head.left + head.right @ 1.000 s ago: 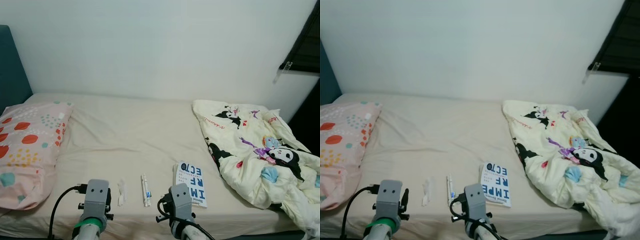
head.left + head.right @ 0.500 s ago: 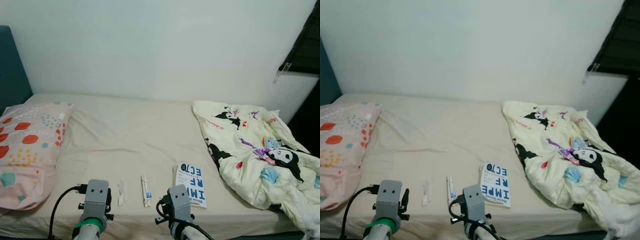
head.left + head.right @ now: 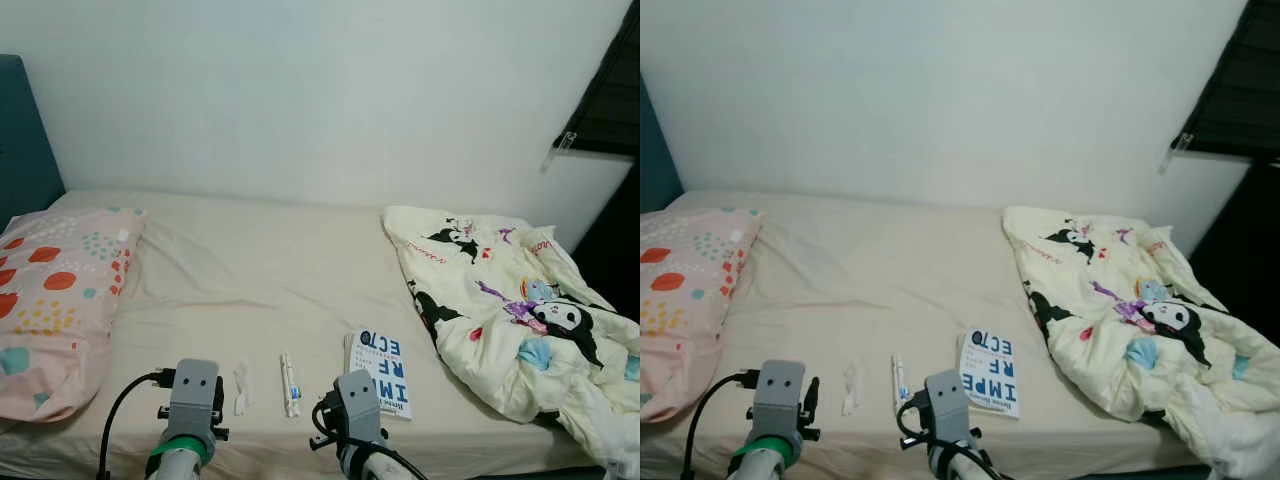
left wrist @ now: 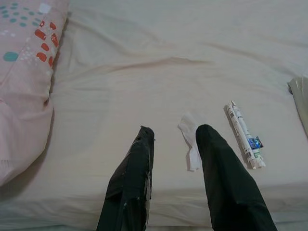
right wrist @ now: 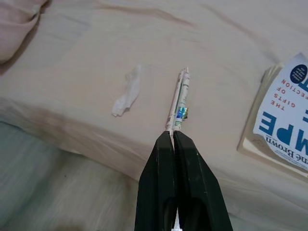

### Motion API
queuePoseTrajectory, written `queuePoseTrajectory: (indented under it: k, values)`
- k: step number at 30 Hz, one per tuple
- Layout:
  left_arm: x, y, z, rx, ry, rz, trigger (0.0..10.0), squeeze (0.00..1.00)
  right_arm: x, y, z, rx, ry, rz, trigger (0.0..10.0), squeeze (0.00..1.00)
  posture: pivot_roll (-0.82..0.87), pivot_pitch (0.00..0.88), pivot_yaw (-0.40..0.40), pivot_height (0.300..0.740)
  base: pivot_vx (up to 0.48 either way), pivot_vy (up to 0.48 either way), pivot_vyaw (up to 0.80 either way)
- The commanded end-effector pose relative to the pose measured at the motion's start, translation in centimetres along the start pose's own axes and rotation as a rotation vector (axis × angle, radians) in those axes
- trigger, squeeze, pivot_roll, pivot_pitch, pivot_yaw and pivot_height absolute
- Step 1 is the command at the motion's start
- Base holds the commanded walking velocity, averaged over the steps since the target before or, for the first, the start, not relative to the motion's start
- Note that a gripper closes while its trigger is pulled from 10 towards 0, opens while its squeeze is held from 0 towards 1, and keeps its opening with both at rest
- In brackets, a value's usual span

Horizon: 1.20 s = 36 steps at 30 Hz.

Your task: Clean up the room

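Note:
On the cream bed sheet [image 3: 270, 270] near its front edge lie a crumpled white tissue [image 3: 241, 385], a pair of white pens and a blue-and-white book [image 3: 380, 371]. My left gripper [image 4: 174, 134] hangs open short of the bed edge, its fingers framing the tissue [image 4: 190, 143] from a distance. Before the bed edge my right gripper [image 5: 173, 136] is shut on nothing, its tip in line with the pens [image 5: 177, 99]. The book [image 5: 284, 115] lies beside the pens.
A pink pillow [image 3: 50, 300] with coloured dots lies at the bed's left. A crumpled cartoon-print blanket [image 3: 510, 310] covers the right side. A teal headboard [image 3: 22, 130] stands at far left, a white wall behind, a dark window [image 3: 610, 90] at upper right.
The head camera has shifted a little, so the scene sits slightly lower and further left. Both arms and the things on the bed have stayed put.

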<state>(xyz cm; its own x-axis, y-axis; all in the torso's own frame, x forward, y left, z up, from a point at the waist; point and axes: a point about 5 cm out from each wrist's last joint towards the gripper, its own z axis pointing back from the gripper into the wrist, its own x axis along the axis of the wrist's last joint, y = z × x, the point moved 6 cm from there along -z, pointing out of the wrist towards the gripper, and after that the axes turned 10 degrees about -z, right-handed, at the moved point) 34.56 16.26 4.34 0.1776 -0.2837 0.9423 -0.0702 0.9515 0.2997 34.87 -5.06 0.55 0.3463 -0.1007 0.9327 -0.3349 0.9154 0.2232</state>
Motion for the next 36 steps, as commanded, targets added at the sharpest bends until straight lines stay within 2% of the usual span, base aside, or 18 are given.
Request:
queuePoseTrajectory:
  k: [1, 23, 36]
  values:
    - [-0.27, -0.05, 0.28, 0.002, 0.003, -0.001, 10.0, 0.0, -1.08, -0.21, 0.37, -0.007, 0.032, -0.021, 10.0, 0.0, 0.06, 0.006, -0.03, 0.735, 0.0, 0.0, 0.0]
    - [-0.37, 0.25, 0.3, 0.007, 0.008, -0.009, 10.0, 0.0, -0.91, 0.0, 0.32, -0.003, 0.019, -0.038, 10.0, 0.0, 0.07, 0.021, -0.028, 0.665, 0.0, 0.0, 0.0]
    - [-0.41, 0.29, 0.32, 0.01, 0.009, -0.006, 10.0, 0.0, -0.88, -0.04, 0.34, -0.001, 0.019, -0.034, 10.0, 0.0, 0.07, 0.022, -0.031, 0.6, 0.0, 0.0, 0.0]
